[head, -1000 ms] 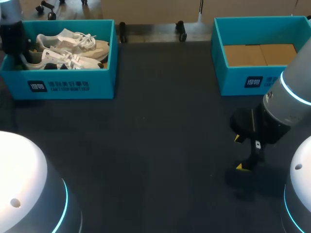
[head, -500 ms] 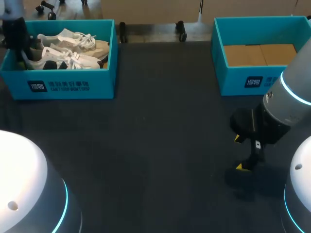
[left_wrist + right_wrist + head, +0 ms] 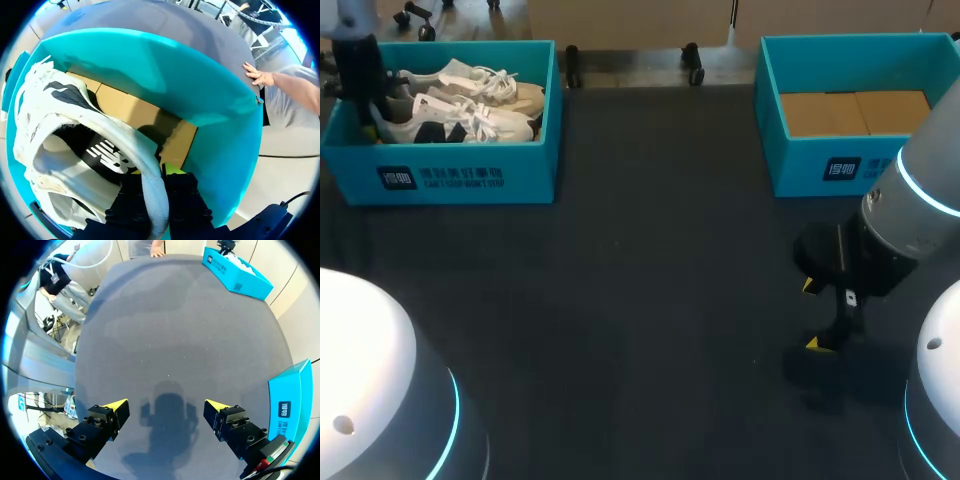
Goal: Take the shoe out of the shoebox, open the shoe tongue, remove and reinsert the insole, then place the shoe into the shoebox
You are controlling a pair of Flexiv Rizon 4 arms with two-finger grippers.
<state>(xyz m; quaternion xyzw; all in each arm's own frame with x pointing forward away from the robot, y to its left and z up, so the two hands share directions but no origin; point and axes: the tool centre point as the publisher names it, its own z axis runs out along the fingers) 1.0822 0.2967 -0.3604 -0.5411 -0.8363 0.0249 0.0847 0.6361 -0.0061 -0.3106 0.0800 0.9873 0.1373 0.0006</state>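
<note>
Head view has the right gripper (image 3: 812,314) nearest, low over the dark table (image 3: 650,300) close to its right edge, toward the near right corner. The right wrist view shows its two yellow-tipped fingers (image 3: 116,405) spread wide with nothing between them, only bare tabletop and the gripper's own shadow under it.

Farther off, two teal boxes sit along the table's far edge. The right shoebox (image 3: 820,165) is at the far right corner and shows only its brown cardboard floor (image 3: 855,112). The left shoebox (image 3: 470,175) is at the far left corner and holds a pair of white trainers lying side by side. The left gripper (image 3: 365,112) reaches down into that box at its left end.

From the left wrist view, the left gripper (image 3: 159,177) is clamped narrow on the heel collar of the shoe (image 3: 75,150), one finger inside the opening and one outside. This is the shoe (image 3: 450,122) nearer the box's front wall, its heel toward the box's left end. The second shoe (image 3: 470,80) lies behind it against the back wall.

Beyond the box, a person's hand (image 3: 259,76) rests on the table's edge.
</note>
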